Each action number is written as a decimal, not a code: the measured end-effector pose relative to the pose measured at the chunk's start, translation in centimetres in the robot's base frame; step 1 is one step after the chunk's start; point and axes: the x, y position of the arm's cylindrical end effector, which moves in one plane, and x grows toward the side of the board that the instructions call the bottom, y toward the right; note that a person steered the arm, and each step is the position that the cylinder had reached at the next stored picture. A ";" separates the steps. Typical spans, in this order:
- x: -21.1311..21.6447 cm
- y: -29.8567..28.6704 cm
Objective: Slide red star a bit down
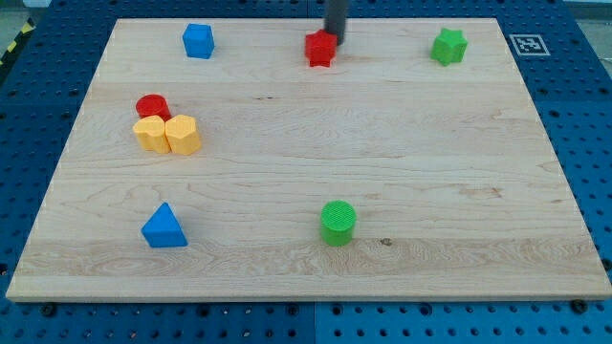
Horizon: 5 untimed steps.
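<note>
The red star sits near the top edge of the wooden board, a little right of the middle. My dark rod comes in from the view's top, and my tip rests at the star's upper right side, touching or nearly touching it.
A blue block is at the top left and a green star at the top right. A red cylinder touches two yellow blocks at the left. A blue triangle and a green cylinder sit near the bottom.
</note>
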 end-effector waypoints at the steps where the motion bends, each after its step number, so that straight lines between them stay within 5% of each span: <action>1: 2.3 -5.9; 2: 4.7 -9.1; 3: 2.0 -6.7; 5: -0.9 4.2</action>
